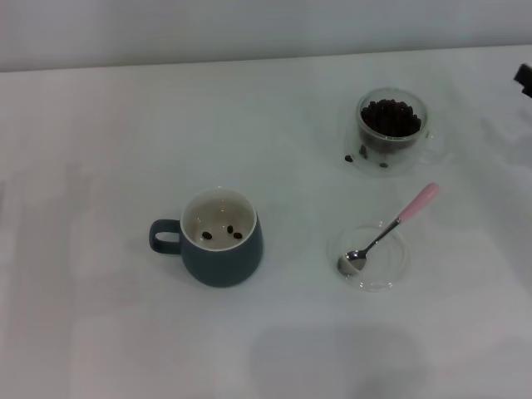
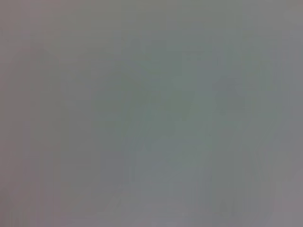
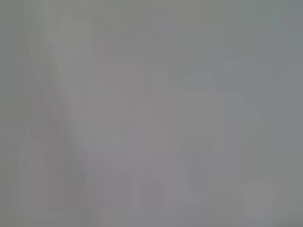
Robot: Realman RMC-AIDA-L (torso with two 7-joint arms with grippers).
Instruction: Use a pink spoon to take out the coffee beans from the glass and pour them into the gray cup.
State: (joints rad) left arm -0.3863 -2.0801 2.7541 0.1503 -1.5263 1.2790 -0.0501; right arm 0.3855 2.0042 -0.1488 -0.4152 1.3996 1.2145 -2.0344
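On my white worktop the gray cup stands upright, loop handle toward my left, with a few coffee beans on its cream floor. The glass sits well apart, farther back on my right, holding a dark heap of beans. The pink spoon lies in front of the glass, to the right of the cup — bowl resting in a flat clear dish, handle angled toward the glass. My jaws are outside every view — both wrist views show only blank gray, so I cannot tell their state.
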